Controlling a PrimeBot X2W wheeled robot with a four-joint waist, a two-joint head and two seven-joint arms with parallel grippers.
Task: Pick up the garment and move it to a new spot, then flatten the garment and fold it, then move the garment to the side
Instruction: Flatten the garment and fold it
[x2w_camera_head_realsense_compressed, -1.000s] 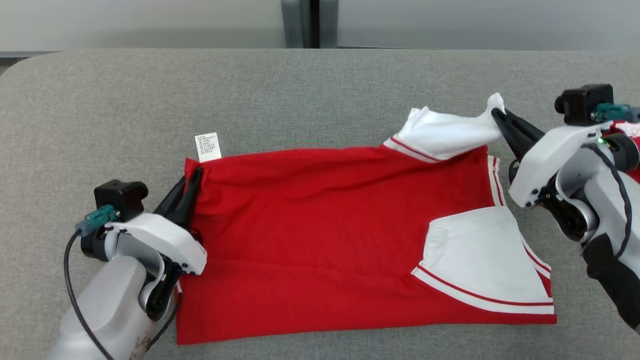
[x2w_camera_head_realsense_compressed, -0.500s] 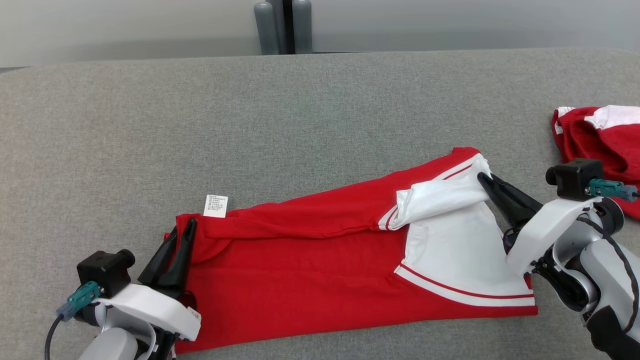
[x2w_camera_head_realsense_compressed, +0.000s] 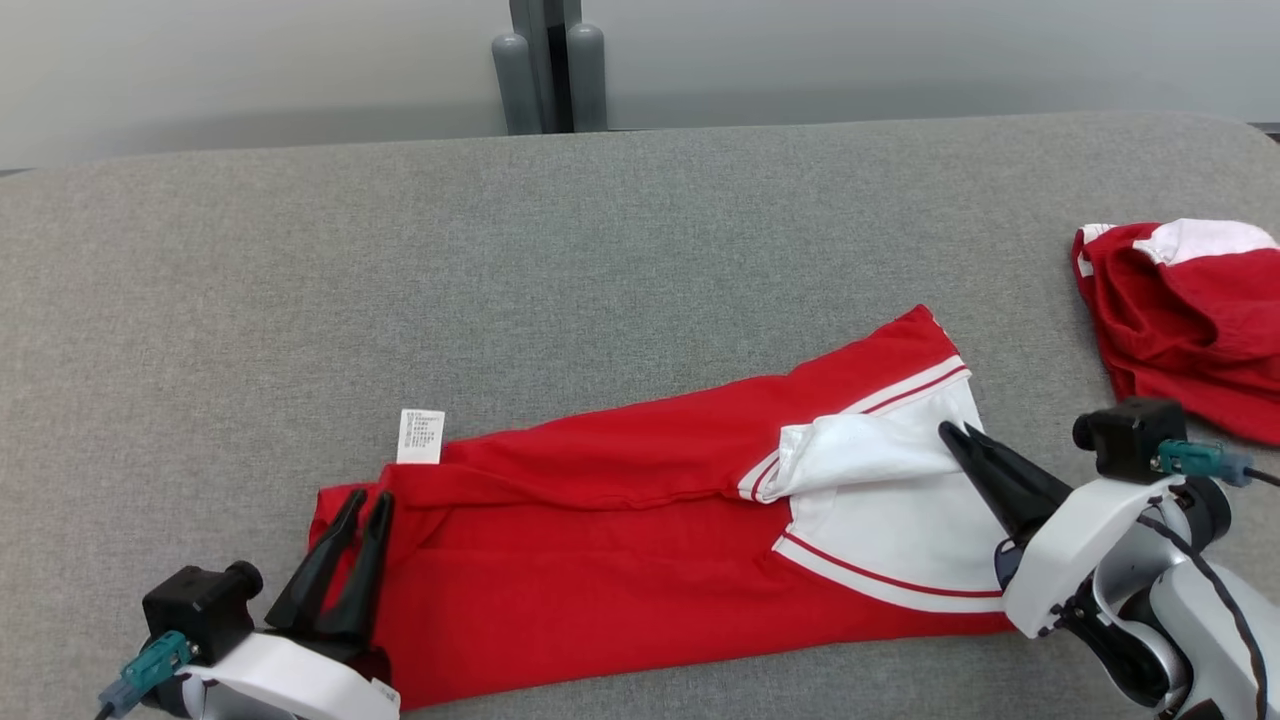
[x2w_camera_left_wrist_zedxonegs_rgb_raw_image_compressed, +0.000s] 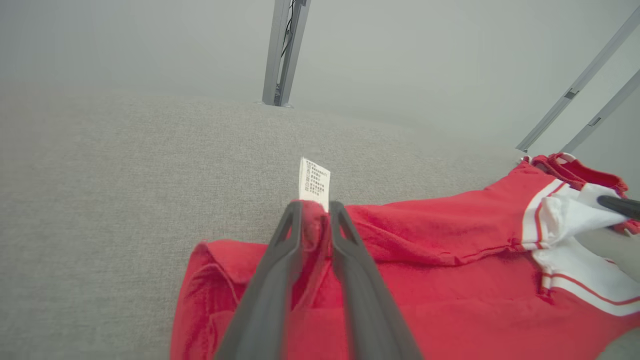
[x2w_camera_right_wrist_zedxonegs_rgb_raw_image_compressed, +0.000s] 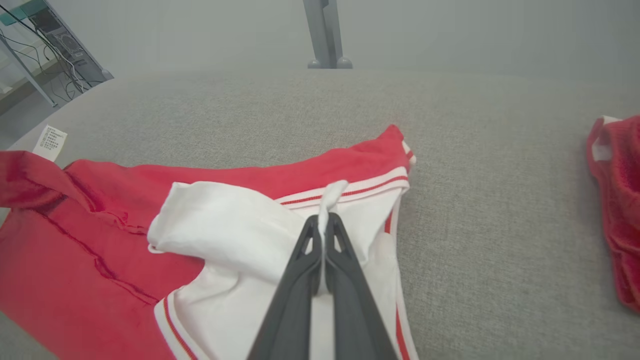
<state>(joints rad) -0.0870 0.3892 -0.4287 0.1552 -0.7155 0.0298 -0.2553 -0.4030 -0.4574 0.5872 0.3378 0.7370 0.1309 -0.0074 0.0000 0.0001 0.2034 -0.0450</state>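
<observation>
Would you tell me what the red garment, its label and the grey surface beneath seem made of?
The garment looks like soft matte knit, probably cotton or a blend: it drapes and creases. The label seems thin printed tape, flat and uncreased. The surface looks like flecked grey woven upholstery.

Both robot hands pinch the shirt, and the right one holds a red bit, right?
Not quite. The right gripper pinches a white bit of the shirt, as the right wrist view shows. The left gripper does pinch it too.
</observation>
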